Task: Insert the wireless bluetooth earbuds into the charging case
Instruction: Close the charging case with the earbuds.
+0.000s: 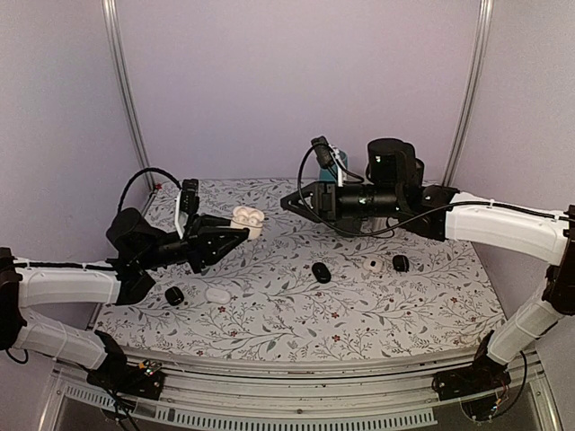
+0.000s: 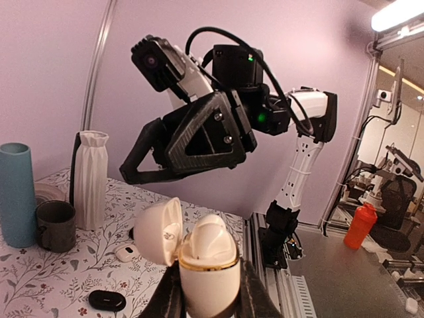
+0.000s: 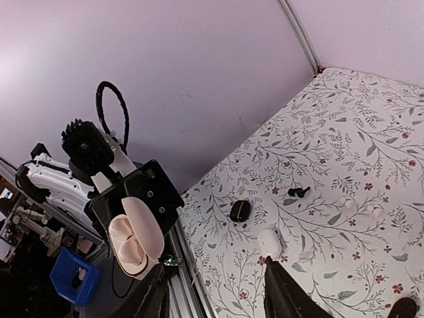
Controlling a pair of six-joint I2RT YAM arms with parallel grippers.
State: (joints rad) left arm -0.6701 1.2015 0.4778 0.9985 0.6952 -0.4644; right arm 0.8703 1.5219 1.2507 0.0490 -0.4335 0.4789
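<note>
- charging case (image 1: 247, 218) is held clamped in the left gripper (image 2: 209, 291), raised with its lid open toward the right gripper (image 3: 215, 295), two white earbuds already in it.
- right fingers are parted, nothing between them.
- a black earbud (image 3: 298, 192) is seen on the table (image 3: 344, 132).

This is a robotics lab, set up as a test cell. A left arm (image 1: 63, 283) and a right arm (image 1: 503, 224) are bolted to a slotted metal rail (image 1: 296, 395) at the near edge of a tabletop (image 1: 296, 305) covered in a floral print. Plain lilac walls (image 1: 296, 81) and bare metal posts (image 1: 126, 99) close it in. Beyond the cell is a work room with an office chair (image 2: 391, 195), an orange bottle (image 2: 360, 225) on a grey bench (image 2: 344, 278), and a blue bin (image 3: 69, 278).
</note>
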